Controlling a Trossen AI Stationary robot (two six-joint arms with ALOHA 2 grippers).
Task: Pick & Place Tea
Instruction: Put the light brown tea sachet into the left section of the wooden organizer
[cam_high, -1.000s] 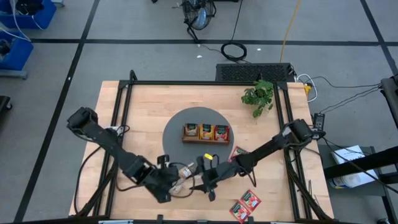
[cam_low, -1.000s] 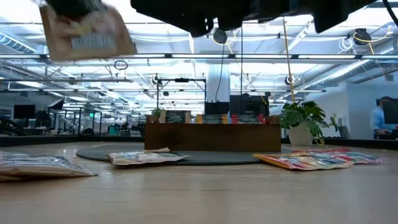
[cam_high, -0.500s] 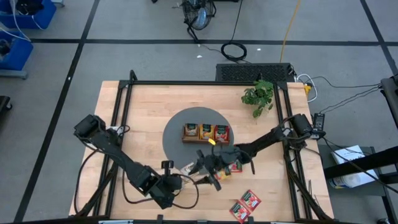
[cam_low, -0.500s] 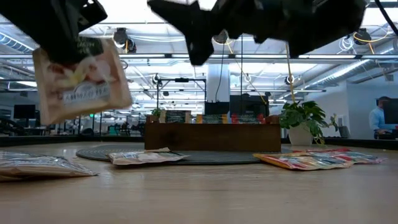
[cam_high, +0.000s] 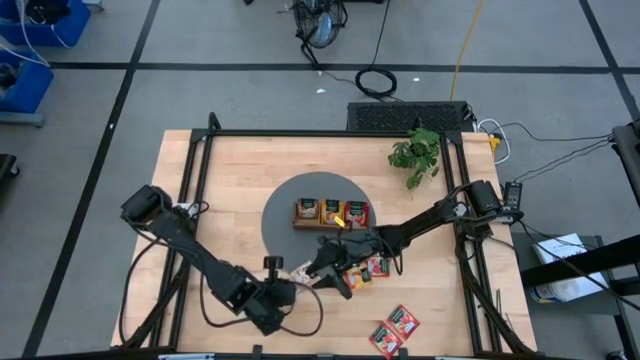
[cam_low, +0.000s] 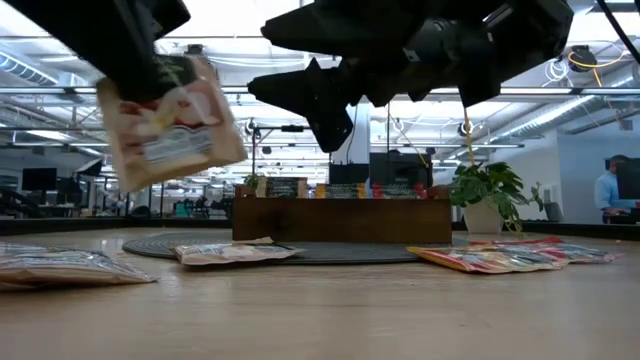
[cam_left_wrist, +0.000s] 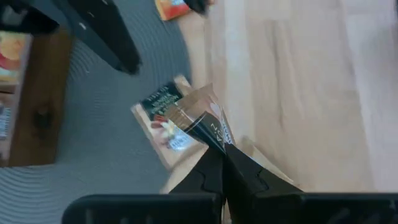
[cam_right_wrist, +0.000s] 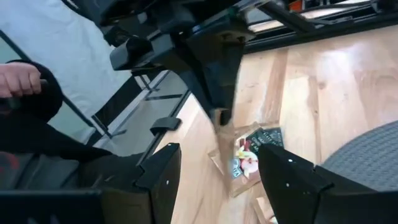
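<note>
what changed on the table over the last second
The left gripper, shut on a beige-white sachet, carried it in the air toward the right arm; in the low view the sachet dropped lower, then swung right. The right gripper, open and empty, pulled back toward the grey mat. The wooden tray, the plant and the red sachets stayed put.

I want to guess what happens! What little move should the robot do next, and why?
Probably the right gripper should ease forward around the beige tea sachet and close. The left gripper holds that sachet pinched up off the table, and the right jaws stand open just short of it, so it looks like a handover.
</note>
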